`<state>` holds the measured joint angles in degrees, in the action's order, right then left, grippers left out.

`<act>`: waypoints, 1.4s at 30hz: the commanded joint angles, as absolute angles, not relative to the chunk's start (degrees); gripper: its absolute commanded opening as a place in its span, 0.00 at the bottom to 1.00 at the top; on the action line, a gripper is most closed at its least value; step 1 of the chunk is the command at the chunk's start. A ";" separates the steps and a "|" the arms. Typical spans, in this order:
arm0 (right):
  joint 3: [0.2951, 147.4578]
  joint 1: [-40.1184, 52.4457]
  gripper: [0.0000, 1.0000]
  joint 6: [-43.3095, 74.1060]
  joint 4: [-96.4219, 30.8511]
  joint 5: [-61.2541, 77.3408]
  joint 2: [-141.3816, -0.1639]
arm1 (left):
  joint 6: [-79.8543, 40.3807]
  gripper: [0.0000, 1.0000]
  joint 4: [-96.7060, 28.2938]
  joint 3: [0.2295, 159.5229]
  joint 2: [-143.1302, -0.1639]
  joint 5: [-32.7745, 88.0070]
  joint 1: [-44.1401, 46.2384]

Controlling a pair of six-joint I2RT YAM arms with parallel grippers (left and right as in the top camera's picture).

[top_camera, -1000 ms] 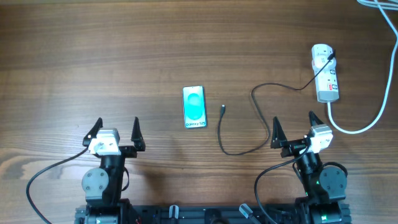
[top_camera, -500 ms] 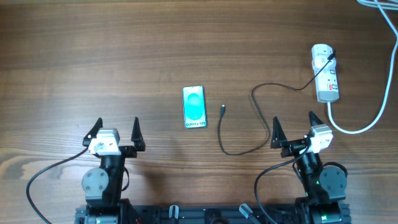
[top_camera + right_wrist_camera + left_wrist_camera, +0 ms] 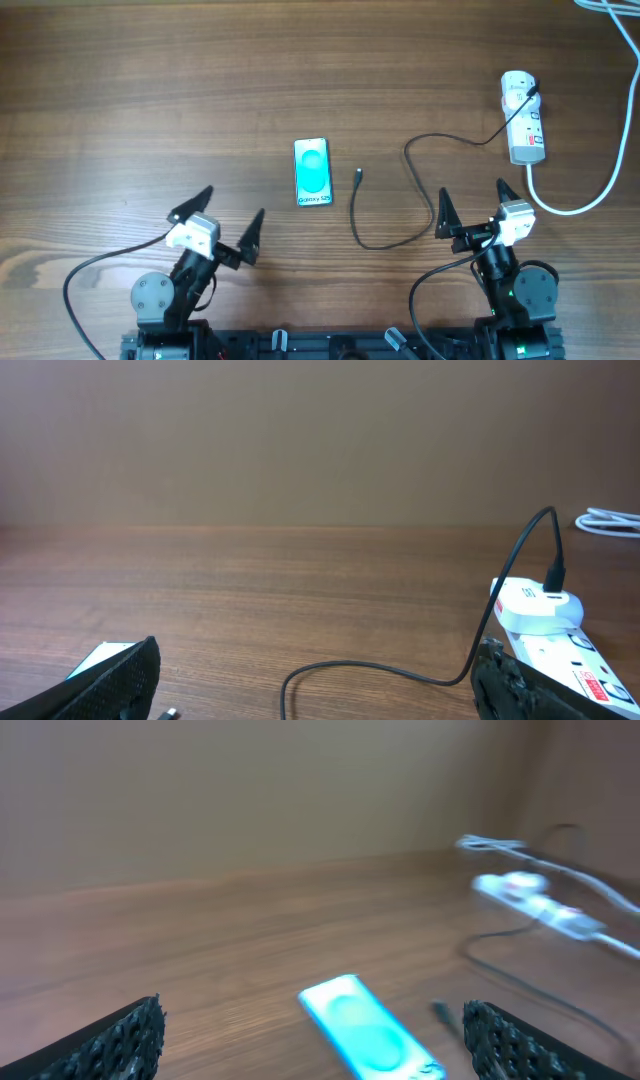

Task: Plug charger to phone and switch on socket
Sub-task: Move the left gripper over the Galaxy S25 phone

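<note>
Charger plug: lying loose just right of the phone, long axis parallel to it. I am holding my left gripper and right gripper wide and empty, the right one sitting marginally nearer.

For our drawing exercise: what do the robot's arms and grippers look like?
The left arm and right arm are black with round grey joints. The left gripper and right gripper each have a white block and two black pointed fingers with bumpy pads. A black cable loops from each base.
</note>
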<state>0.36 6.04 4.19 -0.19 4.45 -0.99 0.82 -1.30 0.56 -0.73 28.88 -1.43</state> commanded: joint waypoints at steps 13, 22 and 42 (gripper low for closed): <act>0.30 5.76 1.00 3.40 0.03 3.70 -0.43 | -27.49 1.00 18.26 13.30 -2.46 39.77 -1.02; 0.30 5.76 1.00 3.38 0.03 3.70 -0.43 | -18.41 1.00 -8.23 34.79 -15.35 40.69 -1.02; 0.30 5.76 1.00 3.40 0.03 3.70 -0.43 | -17.47 1.00 -22.13 49.15 -28.42 38.92 -0.95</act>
<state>0.36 6.04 4.19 -0.16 4.45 -0.99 -20.45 -16.71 42.09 -22.52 40.64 -1.43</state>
